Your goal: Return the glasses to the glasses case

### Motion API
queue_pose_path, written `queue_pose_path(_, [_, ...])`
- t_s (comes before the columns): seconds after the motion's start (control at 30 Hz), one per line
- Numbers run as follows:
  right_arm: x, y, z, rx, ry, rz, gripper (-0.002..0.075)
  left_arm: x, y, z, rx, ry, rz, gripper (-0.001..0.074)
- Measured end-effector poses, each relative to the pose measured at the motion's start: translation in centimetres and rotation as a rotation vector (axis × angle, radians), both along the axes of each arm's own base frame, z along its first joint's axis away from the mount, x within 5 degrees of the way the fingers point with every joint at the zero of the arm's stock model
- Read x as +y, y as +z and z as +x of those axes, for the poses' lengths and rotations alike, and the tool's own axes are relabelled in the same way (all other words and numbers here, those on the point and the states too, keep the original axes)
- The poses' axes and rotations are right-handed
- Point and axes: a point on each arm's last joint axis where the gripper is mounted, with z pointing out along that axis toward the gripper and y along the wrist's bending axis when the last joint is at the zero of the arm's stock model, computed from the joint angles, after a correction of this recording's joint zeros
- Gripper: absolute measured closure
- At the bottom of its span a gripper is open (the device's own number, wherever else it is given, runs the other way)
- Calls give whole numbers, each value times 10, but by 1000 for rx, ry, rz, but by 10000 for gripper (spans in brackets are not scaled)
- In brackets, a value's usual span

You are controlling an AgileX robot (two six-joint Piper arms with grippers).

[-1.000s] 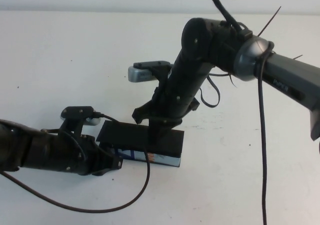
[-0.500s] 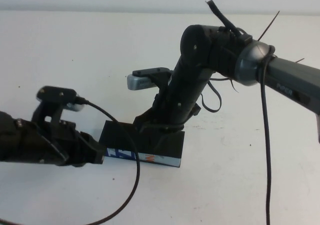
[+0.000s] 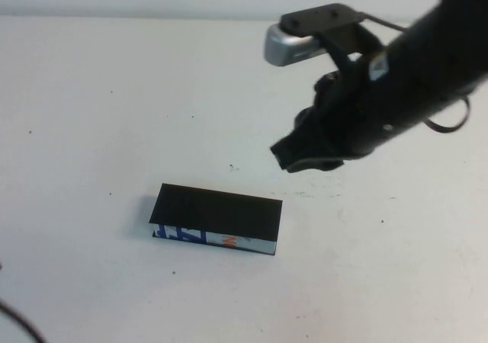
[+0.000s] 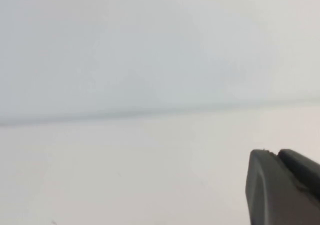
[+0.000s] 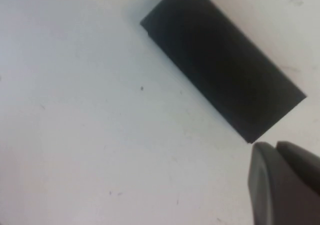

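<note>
One glasses case (image 3: 216,222) is lying closed at lower centre of the desk (image 3: 91,114); glasses unseen. Right gripper (image 3: 303,154) is hovering upper right, left gripper (image 4: 282,185) out of the high view; fingers shut on both. Verify the lid is seated.

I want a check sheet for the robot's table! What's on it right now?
Surface: white table, a few small dark specks.
Job's things: black glasses case lying flat with its lid down, printed strip facing the robot. Glasses: nothing seen.
Clutter: nothing seen.
Grippers: right gripper raised above the table, beyond and to the right of the case, touching nothing; left gripper only partly seen in its wrist view, away from the case.
Cables: a dark cable at the near left corner.
Surroundings: pale wall.
</note>
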Motion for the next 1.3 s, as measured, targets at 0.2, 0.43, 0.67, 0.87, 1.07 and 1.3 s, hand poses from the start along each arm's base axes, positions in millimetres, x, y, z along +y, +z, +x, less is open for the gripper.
queue_pose_path(0.2, [-52, 10, -63, -250, -109, 183, 737, 27, -28, -46, -231, 143, -97, 738])
queue_pose_path(0.43, [-105, -8, -125, -484, -201, 357, 737, 35, -71, -54, -257, 203, -113, 738])
queue_pose_path(0.67, [-123, -29, -146, -545, -232, 405, 737, 34, -86, -51, -211, 195, -103, 738])
queue_pose_path(0.87, [-126, -58, -142, -571, -291, 426, 737, 34, -86, -52, -213, 197, -104, 738])
queue_pose_path(1.07, [-128, -88, -144, -499, -339, 423, 737, 34, -86, -52, -213, 197, -104, 738])
queue_pose_path(1.3, [-129, -96, -145, -498, -326, 391, 737, 34, -86, -52, -213, 197, -104, 738])
